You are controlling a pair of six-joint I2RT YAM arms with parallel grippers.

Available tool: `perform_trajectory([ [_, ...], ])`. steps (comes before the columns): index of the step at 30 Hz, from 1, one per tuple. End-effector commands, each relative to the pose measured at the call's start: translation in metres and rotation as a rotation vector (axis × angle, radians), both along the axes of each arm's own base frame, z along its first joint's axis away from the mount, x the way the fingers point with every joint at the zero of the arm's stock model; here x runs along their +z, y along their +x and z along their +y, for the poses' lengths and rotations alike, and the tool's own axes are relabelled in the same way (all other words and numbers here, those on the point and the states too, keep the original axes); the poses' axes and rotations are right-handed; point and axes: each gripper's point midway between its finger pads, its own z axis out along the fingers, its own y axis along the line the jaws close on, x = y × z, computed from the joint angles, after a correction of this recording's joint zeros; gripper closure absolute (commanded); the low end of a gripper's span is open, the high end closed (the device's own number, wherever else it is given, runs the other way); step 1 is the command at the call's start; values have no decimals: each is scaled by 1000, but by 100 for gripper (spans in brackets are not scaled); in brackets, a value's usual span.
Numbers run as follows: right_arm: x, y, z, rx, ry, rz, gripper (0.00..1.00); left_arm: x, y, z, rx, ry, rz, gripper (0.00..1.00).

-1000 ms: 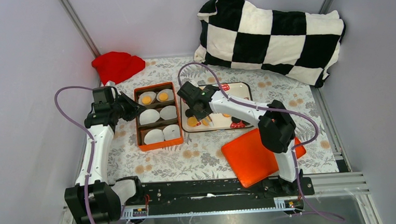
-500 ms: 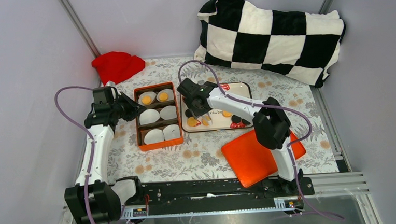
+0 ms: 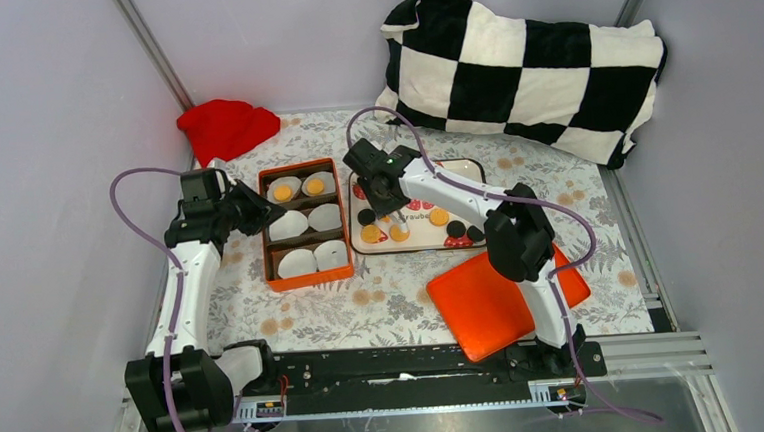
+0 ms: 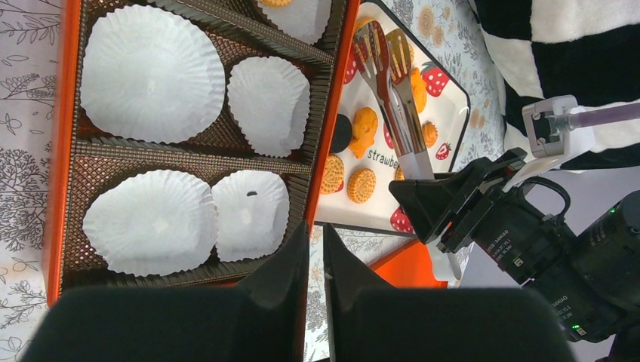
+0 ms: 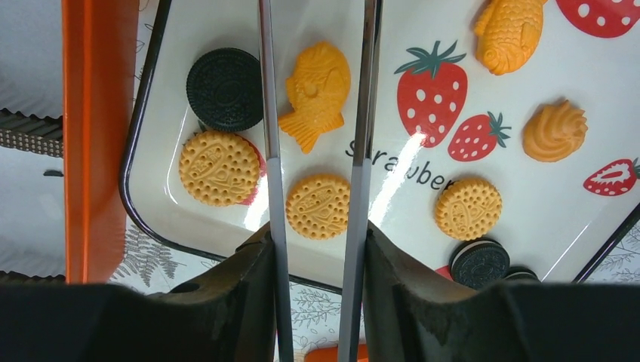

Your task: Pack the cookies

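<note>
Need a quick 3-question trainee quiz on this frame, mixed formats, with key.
1. The right pincer grips: A tongs, B a spoon, C nothing?
2. True or false: the left pincer also holds tongs.
3. In the orange box, how many liners hold cookies?
Key: 1 A; 2 false; 3 two.

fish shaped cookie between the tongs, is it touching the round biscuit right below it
Apart. The right wrist view shows a strip of bare tray between the fish-shaped cookie, framed by the tongs, and the round biscuit nearer the camera.
</note>
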Motion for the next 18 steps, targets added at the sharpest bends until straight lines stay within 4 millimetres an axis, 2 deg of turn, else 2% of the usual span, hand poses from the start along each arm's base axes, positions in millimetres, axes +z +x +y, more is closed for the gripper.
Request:
perform_trajectory([
  [1,51,2,1,7,63,-90,100,6,6,-1,-22,-9,-44,85],
  [5,98,-12,17,66,140,-179,100,19,11,7,11,19,-62,86],
  [8,113,-32,31,122,178,-171,100,27,15,14,45,35,-63,86],
  [12,114,-62,50,202,203,-137,100,27,21,28,81,35,-37,86],
  [18,100,-89,72,280,212,-81,100,25,23,30,76,17,-32,87],
])
